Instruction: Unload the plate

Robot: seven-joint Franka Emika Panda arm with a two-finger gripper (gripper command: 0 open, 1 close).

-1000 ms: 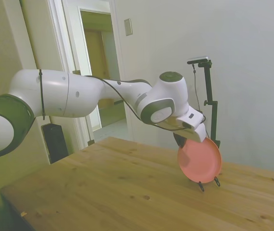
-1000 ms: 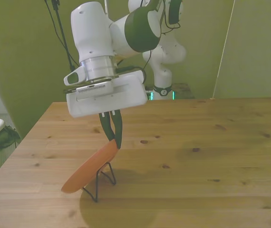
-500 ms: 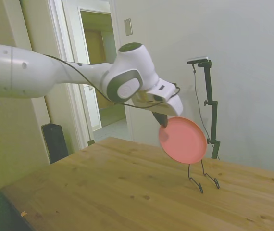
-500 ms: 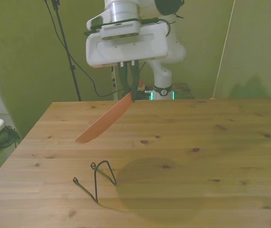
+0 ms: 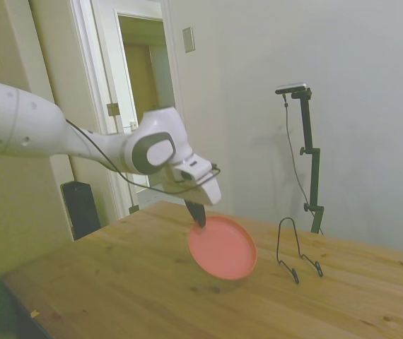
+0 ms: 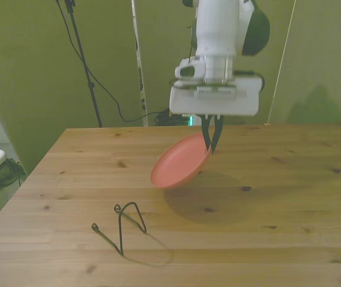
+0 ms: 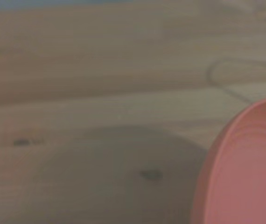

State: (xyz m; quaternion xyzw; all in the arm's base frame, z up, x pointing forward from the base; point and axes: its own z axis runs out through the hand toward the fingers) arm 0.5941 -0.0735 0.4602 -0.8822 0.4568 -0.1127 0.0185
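End effector (image 6: 211,145) pinches the plate (image 6: 179,169) by its far rim; it hangs tilted below, above the tabletop (image 6: 290,197).

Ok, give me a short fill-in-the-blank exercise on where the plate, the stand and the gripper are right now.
1. The gripper is shut on the rim of the ____ plate.
2. The plate hangs tilted in the air above the ____ table, touching nothing but the gripper.
3. The black wire stand holds ____.
4. In the front view the stand is on the plate's ____ side.

Missing words: pink; wooden; nothing; left
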